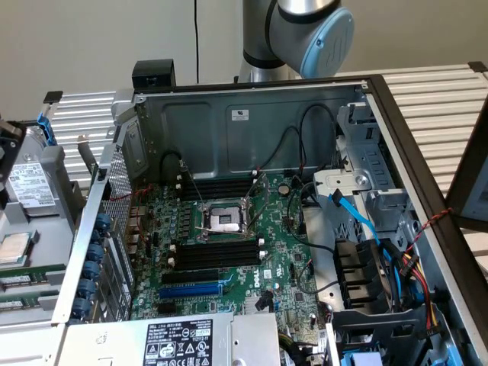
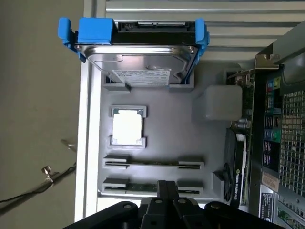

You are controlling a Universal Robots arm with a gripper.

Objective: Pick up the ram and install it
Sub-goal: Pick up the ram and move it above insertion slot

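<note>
At the exterior view's left, a grey moulded tray [image 1: 46,229] sits on the ribbed metal worktop [image 1: 84,114]. It holds a hard drive [image 1: 30,187] with a white label, clipped into a bright blue plastic caddy [image 2: 95,31]. Next to that a square, silvery processor [image 1: 15,248] lies in its own recess, followed by two long, narrow holders. The ram [image 2: 138,187], a thin dark-green stick, lies in the holder farthest from the hard drive. A second memory stick [image 2: 152,164] lies in the holder beside it.

The black end effector [image 2: 164,183] hangs over the ram with its fingers pressed together. Whether the tips touch the stick cannot be told.

Further right stands the open computer case [image 1: 229,122], made of matte grey sheet steel. Inside it, the green motherboard [image 1: 282,252] carries a square metal processor socket [image 1: 225,221], long black memory slots [image 1: 217,252] and a blue expansion slot [image 1: 191,290]. A black-labelled power supply [image 1: 183,339] lies along the near edge.

Above the case rises the silver arm [image 1: 324,38] with a rounded pale-blue cap. Toward the exterior view's right is a grey drive cage [image 1: 366,175]. A flat blue cable [image 1: 354,217] and a twisted red-and-black wire [image 1: 427,225] run past it.
</note>
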